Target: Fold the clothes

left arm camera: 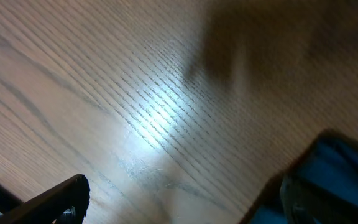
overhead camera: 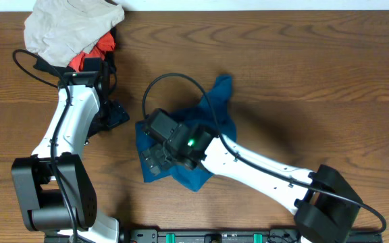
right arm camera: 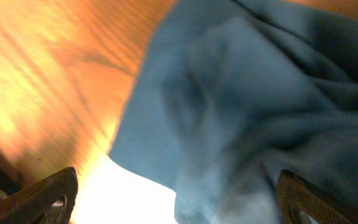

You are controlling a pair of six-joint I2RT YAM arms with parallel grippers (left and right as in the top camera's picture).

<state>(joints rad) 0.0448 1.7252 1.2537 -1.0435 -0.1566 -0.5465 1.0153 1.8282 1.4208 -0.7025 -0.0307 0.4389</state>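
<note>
My right gripper [right arm camera: 176,194] sits spread wide, holding nothing; closing on the bunched shirt [right arm camera: 260,93] beneath could grab several layers.

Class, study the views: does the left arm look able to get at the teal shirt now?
Probably yes: the left pincer is open just beside the teal shirt, with bare table between them. The right pincer, open over the cloth, may crowd it.

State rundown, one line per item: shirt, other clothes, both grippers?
teal shirt, crumpled, unfolded, lying on the table under the right gripper
right gripper, open, above the shirt, holding nothing
left gripper, open, over bare wood, empty
beige garment, bunched in a heap, far-left corner
orange-red garment, bunched, partly under the beige one
</note>
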